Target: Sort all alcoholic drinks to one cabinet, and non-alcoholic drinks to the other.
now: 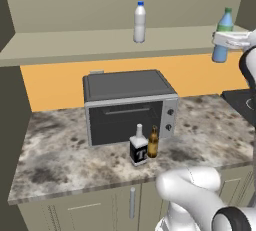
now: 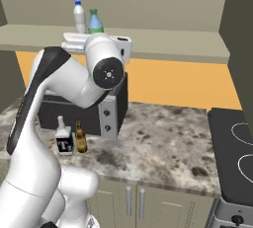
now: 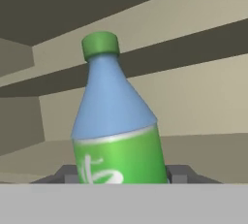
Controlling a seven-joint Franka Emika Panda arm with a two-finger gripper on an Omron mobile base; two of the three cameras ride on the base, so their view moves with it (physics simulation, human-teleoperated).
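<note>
1. Nearest us on the table (image 1: 60, 160), the T bottle (image 1: 138, 146) and brown beer bottle (image 1: 153, 143) stand close together, just before the microwave (image 1: 127, 106).
2. Our fingers (image 3: 177, 173) clasp the blue bottle (image 1: 223, 42), right of the microwave and above it.
3. Farthest, the white bottle (image 1: 139, 22) stands on the cabinet shelf (image 1: 75, 42) above the microwave.

A translucent blue bottle (image 3: 114, 116) with a green cap and green label fills the centre of the frame, leaning slightly left. Two dark fingertips (image 3: 180, 173) flank its label at lower centre. Beige shelving crosses behind.
</note>
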